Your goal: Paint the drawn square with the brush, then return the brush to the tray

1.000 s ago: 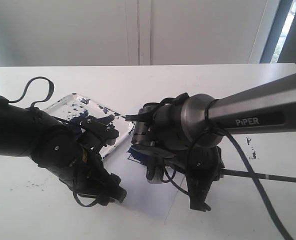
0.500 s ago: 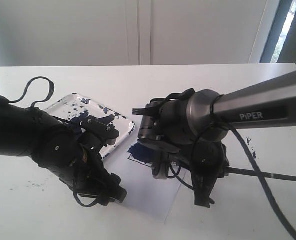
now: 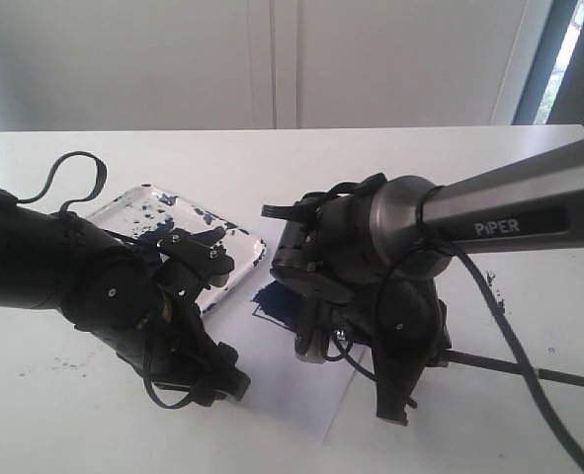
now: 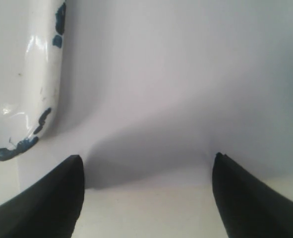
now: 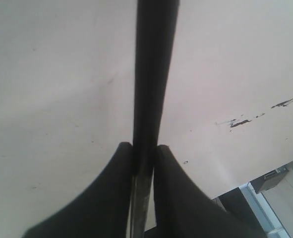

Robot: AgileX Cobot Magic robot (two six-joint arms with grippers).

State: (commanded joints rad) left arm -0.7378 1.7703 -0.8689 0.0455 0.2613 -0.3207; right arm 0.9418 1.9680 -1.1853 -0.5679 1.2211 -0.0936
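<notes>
White table (image 3: 54, 415); right gripper (image 5: 144, 148) clamped long thin black brush (image 5: 153, 74), tip hidden near blue-smeared drawn square (image 3: 272, 301) beside paint-splattered white tray (image 3: 133, 202); left gripper (image 4: 146, 198) gaped empty; short strokes inside outline looked best

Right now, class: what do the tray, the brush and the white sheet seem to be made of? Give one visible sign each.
Tray: glossy white, likely plastic or enamel; bright highlights along its rim.
Brush: slim, straight black handle, painted wood or plastic, cannot tell which.
White sheet: matt paper, probably; thin, flat, with a crisp corner.
</notes>
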